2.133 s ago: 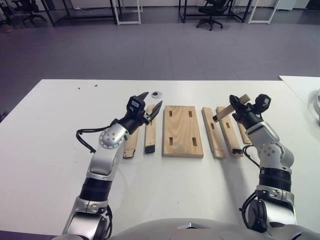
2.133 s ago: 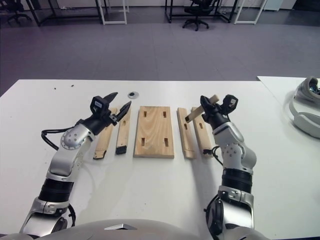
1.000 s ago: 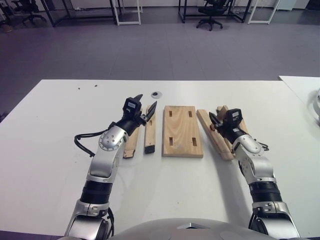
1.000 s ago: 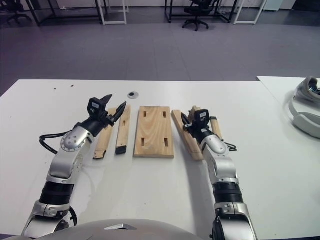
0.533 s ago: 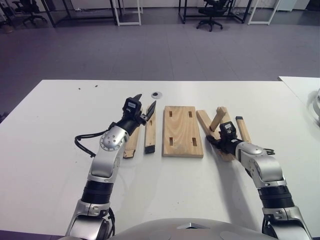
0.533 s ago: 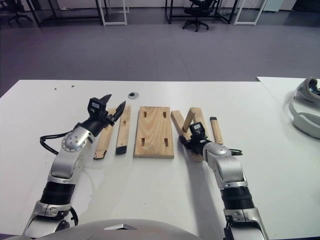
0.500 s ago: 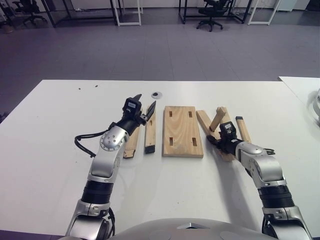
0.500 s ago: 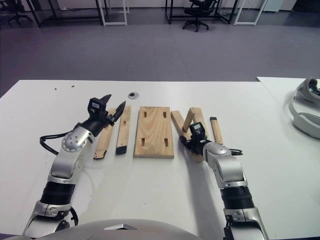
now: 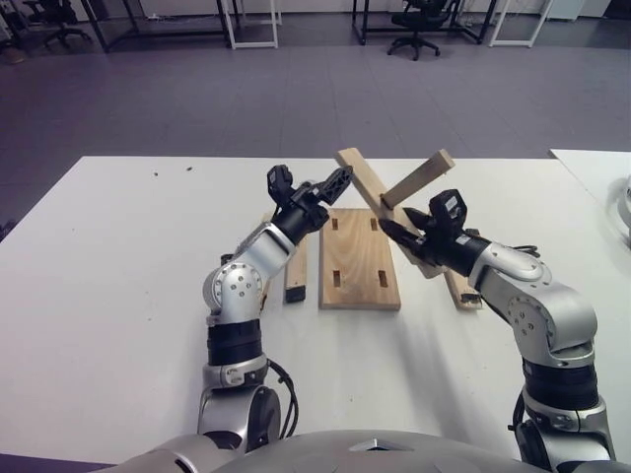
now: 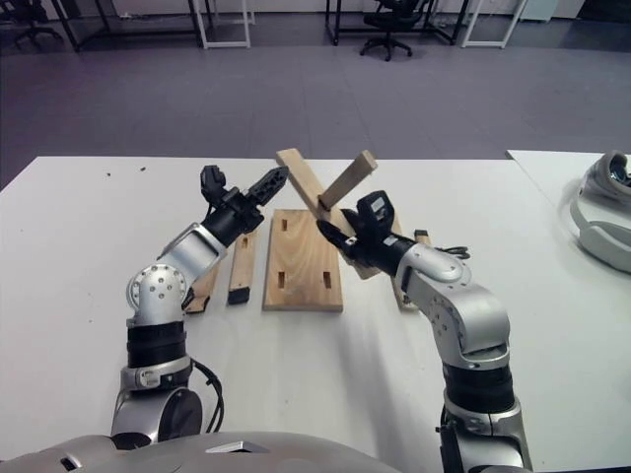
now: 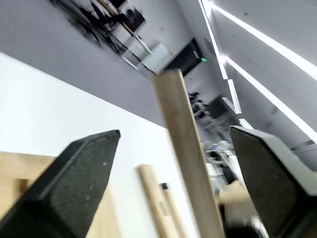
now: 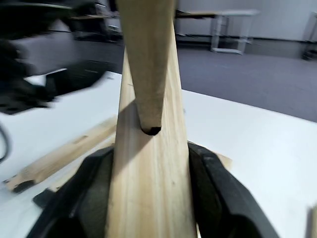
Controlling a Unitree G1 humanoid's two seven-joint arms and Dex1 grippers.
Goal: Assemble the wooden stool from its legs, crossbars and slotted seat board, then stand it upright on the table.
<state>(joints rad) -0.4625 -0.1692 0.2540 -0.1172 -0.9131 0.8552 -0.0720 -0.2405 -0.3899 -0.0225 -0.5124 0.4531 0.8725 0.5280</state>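
Note:
My right gripper [image 9: 406, 229] is shut on a wooden leg [image 9: 367, 185] and holds it tilted in the air over the far right part of the slotted seat board [image 9: 359, 271]. A crossbar [image 9: 418, 177] sticks out of a hole in that leg, pointing up and to the right. In the right wrist view the fingers [image 12: 94, 186] clamp the leg [image 12: 148, 168] below the plugged-in crossbar [image 12: 146, 59]. My left gripper [image 9: 315, 189] is open in the air, just left of the leg's upper end. From the left wrist the leg [image 11: 185, 148] stands in front of the open pads [image 11: 79, 183].
Two more legs [image 9: 296, 268] [image 10: 202, 284] lie left of the seat board, partly under my left arm. Another wooden piece [image 9: 460, 288] lies right of it, below my right arm. A white headset [image 10: 603, 212] sits on the neighbouring table at the far right.
My right gripper has lifted the leg with its crossbar off the table to above the seat board. The left arm has swung up and to the right, towards the leg's upper end.

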